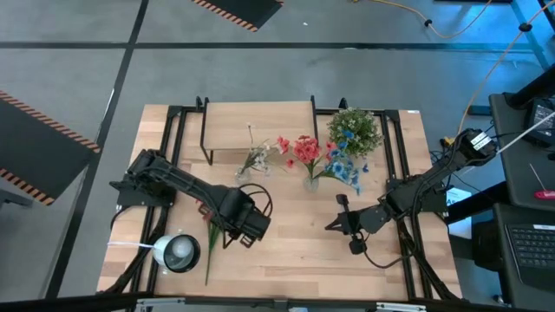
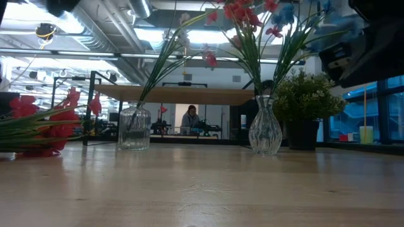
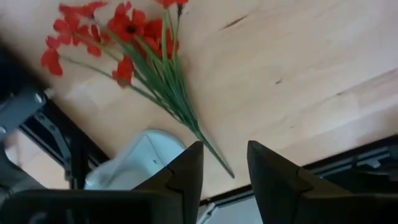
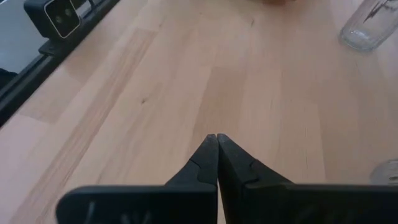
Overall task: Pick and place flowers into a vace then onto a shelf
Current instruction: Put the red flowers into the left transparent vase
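Red flowers (image 3: 134,46) lie flat near the table's lower left edge in the high view, so the left gripper (image 3: 224,165), fingers apart and empty, should pinch the thin stem low down, while the right gripper (image 4: 216,142) waits clenched.

Bright ceiling strip lights (image 2: 158,34) backlight the low view, leaving the light wooden tabletop (image 2: 202,189) evenly lit, nearly shadowless. Its nearest boards look soft, perhaps out of focus.
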{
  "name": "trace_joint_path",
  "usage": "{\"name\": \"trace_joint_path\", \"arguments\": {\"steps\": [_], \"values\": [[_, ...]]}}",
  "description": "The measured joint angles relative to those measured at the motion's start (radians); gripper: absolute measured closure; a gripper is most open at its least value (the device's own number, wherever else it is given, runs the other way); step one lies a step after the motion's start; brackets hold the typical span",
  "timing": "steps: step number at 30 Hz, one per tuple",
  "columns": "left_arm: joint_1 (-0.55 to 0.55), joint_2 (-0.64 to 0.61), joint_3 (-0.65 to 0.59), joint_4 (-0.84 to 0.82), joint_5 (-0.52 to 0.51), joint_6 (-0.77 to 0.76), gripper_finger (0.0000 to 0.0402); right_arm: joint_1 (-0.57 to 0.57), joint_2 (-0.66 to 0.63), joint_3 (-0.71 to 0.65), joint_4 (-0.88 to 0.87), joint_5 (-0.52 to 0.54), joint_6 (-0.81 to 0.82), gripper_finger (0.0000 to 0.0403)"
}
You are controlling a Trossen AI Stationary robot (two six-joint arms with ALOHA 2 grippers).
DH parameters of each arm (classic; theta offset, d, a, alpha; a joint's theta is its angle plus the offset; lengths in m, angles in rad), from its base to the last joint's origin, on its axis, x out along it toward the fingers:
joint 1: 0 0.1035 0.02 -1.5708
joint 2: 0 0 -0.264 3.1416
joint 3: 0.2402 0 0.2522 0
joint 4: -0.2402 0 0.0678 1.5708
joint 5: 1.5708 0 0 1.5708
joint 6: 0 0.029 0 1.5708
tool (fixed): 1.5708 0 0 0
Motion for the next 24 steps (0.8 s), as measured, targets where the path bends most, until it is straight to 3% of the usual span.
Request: {"name": "trace_joint_path", "arguments": {"steps": [9,24], "values": [[-0.068,0.043,-0.001,-0.001,-0.062,-0.123,0.0267,0.000,0.000,0.000,0.007,0.001,-0.024,0.0402],[-0.114,0.184,-0.001,0.000,0.022,-0.138,0.0204,0.002,0.000,0.000,0.006,-0.009,-0.020,0.0402]]}}
